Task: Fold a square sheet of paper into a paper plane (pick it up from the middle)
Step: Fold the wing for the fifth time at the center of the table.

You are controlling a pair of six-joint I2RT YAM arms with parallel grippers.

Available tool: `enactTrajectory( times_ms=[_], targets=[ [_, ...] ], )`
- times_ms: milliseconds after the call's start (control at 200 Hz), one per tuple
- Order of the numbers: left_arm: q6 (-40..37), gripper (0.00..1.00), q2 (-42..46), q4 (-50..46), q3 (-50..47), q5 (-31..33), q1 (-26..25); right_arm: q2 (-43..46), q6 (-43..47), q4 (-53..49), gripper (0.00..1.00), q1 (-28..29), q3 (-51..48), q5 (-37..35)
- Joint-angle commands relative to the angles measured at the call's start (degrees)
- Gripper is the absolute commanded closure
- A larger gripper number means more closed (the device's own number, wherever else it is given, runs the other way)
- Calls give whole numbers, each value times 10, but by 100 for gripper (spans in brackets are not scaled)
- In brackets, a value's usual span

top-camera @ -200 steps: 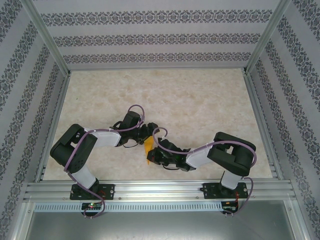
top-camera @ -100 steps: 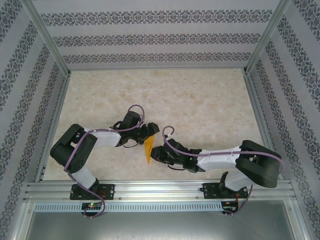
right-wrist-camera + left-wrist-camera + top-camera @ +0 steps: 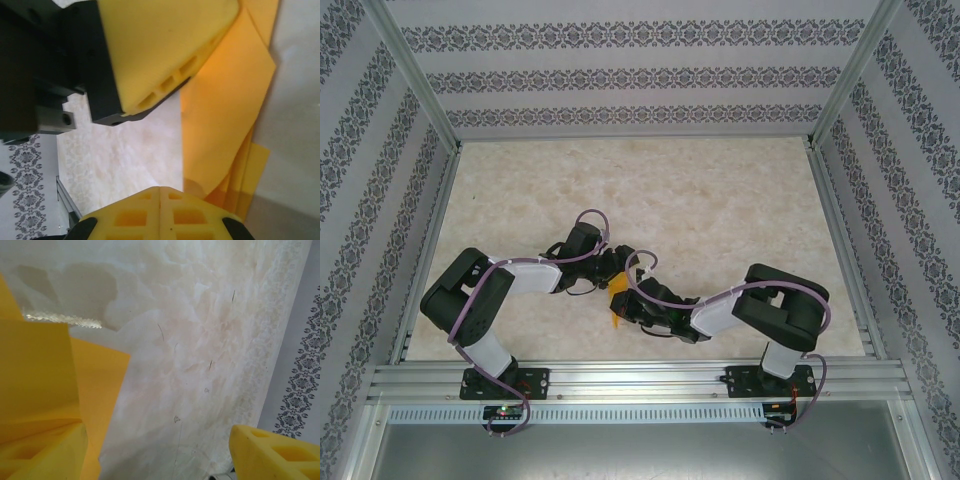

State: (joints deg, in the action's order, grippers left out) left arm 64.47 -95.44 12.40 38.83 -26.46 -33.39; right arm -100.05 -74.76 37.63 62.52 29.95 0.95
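Note:
The folded orange-yellow sheet of paper [image 3: 616, 293] lies on the table between my two grippers, with creased layers fanned at one end. My left gripper [image 3: 613, 268] stands just behind it, open. In the left wrist view the paper [image 3: 45, 370] rests against the left finger while the gap of the left gripper [image 3: 155, 432] holds nothing. My right gripper [image 3: 623, 310] sits at the paper's near side. In the right wrist view the right gripper [image 3: 160, 189] is shut, pads together, the paper [image 3: 225, 110] running beside and under its right finger. The left gripper's finger [image 3: 165, 45] hangs just beyond.
The pale marbled table [image 3: 670, 190] is walled by patterned panels and metal posts. An aluminium rail [image 3: 640, 380] with both arm bases runs along the near edge. Purple cables loop over both wrists near the paper.
Half a second ago the right arm stretched out low to the right, baring more of the paper. It has now drawn back in over the paper's near end. The left arm stayed put.

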Motion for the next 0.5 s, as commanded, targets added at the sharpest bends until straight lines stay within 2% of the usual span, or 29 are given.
enactTrajectory(
  times_ms=[0,250,495],
  targets=[
    [-20,24,-2,-34,-12,13,4,-23,-19,40,94,-3,13,20],
    [-21,24,-5,-37,-11,13,4,-45,-39,61,93,11,-5,29],
    [-21,24,-5,-40,-10,15,4,5,-20,25,92,20,-4,17]
  ],
)
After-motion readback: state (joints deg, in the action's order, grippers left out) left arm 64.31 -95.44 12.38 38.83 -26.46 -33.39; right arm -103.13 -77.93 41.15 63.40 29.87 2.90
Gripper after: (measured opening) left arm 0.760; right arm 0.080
